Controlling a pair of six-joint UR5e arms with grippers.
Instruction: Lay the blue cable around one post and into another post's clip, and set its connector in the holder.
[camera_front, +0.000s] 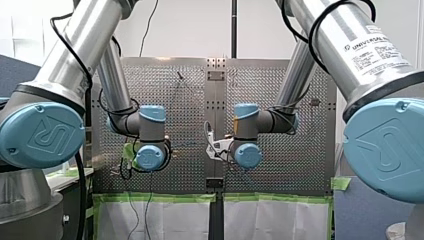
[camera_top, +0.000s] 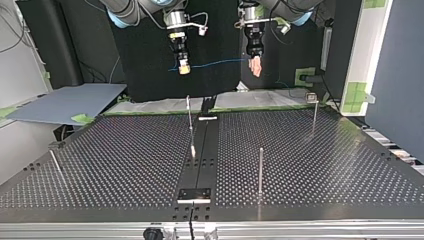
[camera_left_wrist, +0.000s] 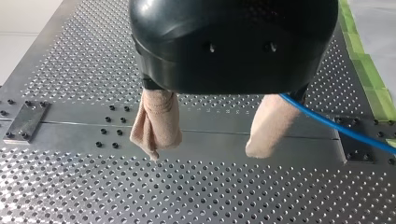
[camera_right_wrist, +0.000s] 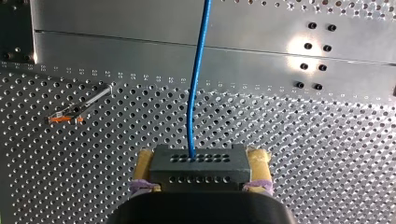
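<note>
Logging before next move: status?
Left gripper jaws open, blue cable beside one finger. Right gripper shut on connector. Cable aloft, off the posts. No obstruction seen.

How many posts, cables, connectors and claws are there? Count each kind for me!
Posts: 4
Blue cable: 1
Black connector: 1
Claws, my left claw and my right claw: 2
Total: 8

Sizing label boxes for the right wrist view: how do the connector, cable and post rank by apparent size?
1. connector: bulkiest, though it is nearest the camera, which inflates it.
2. cable: longer than the connector, but thin.
3. post: shortest and thin, farther off.
</note>
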